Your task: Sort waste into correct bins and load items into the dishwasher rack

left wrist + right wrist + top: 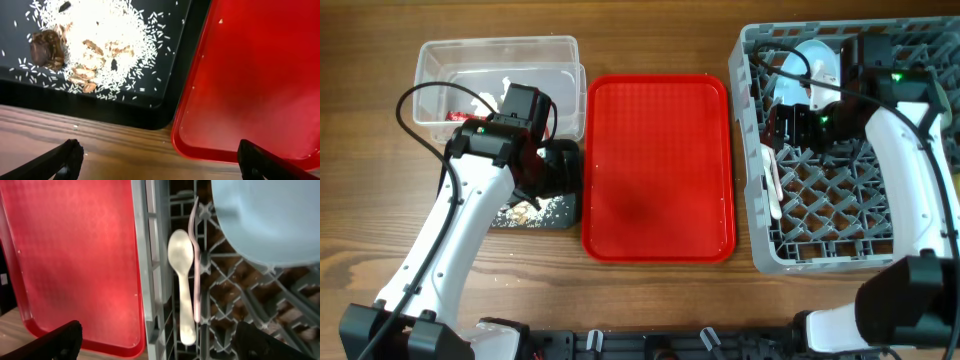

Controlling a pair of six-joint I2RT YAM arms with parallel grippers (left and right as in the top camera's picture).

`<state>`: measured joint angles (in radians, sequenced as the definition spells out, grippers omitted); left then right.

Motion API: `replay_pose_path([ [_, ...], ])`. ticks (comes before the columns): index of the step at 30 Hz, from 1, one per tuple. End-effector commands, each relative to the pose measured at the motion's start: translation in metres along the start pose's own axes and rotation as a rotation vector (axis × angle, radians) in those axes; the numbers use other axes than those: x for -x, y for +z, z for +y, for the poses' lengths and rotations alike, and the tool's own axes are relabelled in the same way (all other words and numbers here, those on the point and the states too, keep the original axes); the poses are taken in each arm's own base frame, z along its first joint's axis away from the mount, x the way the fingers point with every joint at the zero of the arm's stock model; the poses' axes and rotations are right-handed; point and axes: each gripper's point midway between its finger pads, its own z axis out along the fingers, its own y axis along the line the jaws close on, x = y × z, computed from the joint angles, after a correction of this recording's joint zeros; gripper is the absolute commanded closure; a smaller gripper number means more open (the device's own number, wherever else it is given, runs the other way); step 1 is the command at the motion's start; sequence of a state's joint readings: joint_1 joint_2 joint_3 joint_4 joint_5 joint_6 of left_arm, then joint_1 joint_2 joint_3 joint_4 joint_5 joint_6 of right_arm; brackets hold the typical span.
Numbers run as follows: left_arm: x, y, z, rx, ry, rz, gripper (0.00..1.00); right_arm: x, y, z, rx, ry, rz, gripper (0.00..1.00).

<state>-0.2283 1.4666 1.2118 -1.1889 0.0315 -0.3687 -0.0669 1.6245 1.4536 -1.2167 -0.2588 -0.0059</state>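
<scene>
Left gripper (160,152): fingers (62,161) spread wide, nothing between them. It hangs over the right part of the black tray (125,112), close to the red serving tray (260,75). The two trays sit close side by side; touching or not, can't tell. The food leftovers (95,45) lie in the black tray: white rice grains scattered around brown crumbly bits, with a dark brown lump at the left. In the overhead view the left arm covers most of the black tray. The clear tub (500,55) is just behind it, holding the red wrapper (457,115) and white tissue (492,100), both partly hidden by the arm.

Right gripper (157,335): fingers (55,342) also wide apart, holding nothing. It hangs above the left wall of the dishwasher rack (152,255). Just inside that wall the white spoon (181,280) lies flat, bowl end nearest the gripper. The fork (196,265) is right beside it, turned on edge, tines hard to make out. A pale blue dish (270,220) is further inside the rack, toward its back; plate or bowl, can't tell. The red serving tray runs along the outside of the rack wall, bare. From overhead the right arm crosses the rack from the front right corner, and the spoon and fork lie along the rack's left edge.
</scene>
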Motion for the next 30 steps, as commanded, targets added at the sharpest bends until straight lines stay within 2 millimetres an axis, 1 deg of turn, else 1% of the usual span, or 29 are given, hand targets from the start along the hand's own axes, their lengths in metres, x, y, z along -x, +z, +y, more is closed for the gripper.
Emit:
replay_pose_path([
  [1,-0.009,-0.014,0.003,-0.043,0.001,-0.088,0.00,-0.015,-0.020,0.003,-0.016,-0.040,-0.138,0.00],
  [4,-0.019,-0.037,0.006,-0.137,0.008,-0.287,0.00,-0.034,-0.034,0.007,-0.015,-0.083,-0.352,0.00],
  [6,-0.028,-0.053,0.012,-0.192,0.010,-0.425,0.00,-0.048,-0.048,0.011,-0.015,-0.125,-0.524,0.00],
  [8,-0.041,-0.072,0.024,-0.230,0.004,-0.581,0.00,-0.066,-0.066,0.009,-0.020,-0.072,-0.699,0.00],
  [11,-0.043,-0.097,0.024,-0.289,0.006,-0.702,0.00,-0.081,-0.072,0.011,0.012,-0.016,-0.759,0.00],
  [12,-0.046,-0.099,0.025,-0.292,0.006,-0.710,0.00,-0.083,-0.072,0.011,0.012,-0.015,-0.756,0.00],
  [15,-0.052,-0.096,0.028,-0.283,0.006,-0.691,0.00,-0.086,-0.068,0.010,0.010,-0.009,-0.732,0.00],
  [24,-0.052,-0.096,0.028,-0.282,0.006,-0.689,0.00,-0.083,-0.046,0.004,-0.002,0.007,-0.636,0.00],
  [28,-0.052,-0.096,0.028,-0.282,0.006,-0.689,0.00,-0.086,-0.064,0.003,-0.032,-0.003,-0.717,0.00],
  [30,-0.052,-0.096,0.028,-0.282,0.006,-0.689,0.00,-0.094,-0.081,0.012,-0.009,-0.042,-0.816,0.00],
])
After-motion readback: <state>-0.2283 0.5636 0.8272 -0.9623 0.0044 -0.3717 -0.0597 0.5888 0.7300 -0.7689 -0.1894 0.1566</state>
